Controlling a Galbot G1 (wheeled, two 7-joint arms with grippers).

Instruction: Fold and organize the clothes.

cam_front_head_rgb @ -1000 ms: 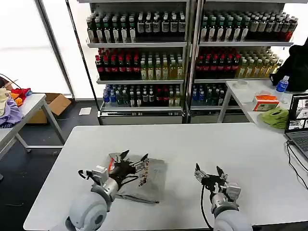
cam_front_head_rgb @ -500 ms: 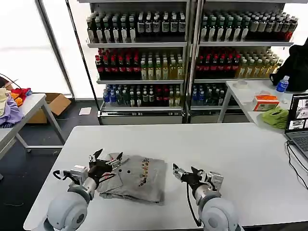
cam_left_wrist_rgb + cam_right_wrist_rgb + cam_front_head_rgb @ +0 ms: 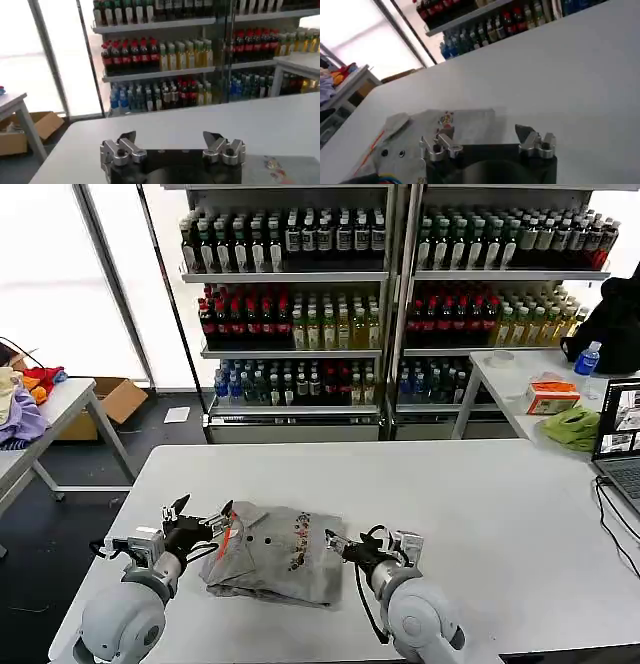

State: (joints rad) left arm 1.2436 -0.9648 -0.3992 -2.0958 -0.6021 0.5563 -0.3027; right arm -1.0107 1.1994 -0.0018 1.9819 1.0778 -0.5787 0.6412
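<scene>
Your folded light grey T-shirt [image 3: 282, 552] lies on the white tabletop [image 3: 480, 504], toward its near-left part, with the multicoloured print [image 3: 299, 536] facing up and an orange-red strip of collar [image 3: 229, 537] showing at its left end. The near edge of the bundle is in plain view, and in the left wrist view you get just a corner of the shirt [image 3: 280, 169] cut off at the frame edge.

Your left pincer [image 3: 196, 517] sits just beside the shirt's left edge, fingers spread wide and holding nothing; the left wrist view shows both fingertips [image 3: 126, 137] apart over bare tabletop [image 3: 200, 120]. Your right pincer [image 3: 340, 546] is at the shirt's right edge, also open and empty; in the right wrist view [image 3: 487, 135] it hovers near the folded cloth [image 3: 420, 137], and whether a fingertip touches the fabric is hard to tell.

You have open tabletop to the right and behind the shirt. The near edge lies close behind both arms. A laptop [image 3: 620, 446] and cable sit at the far right edge.
</scene>
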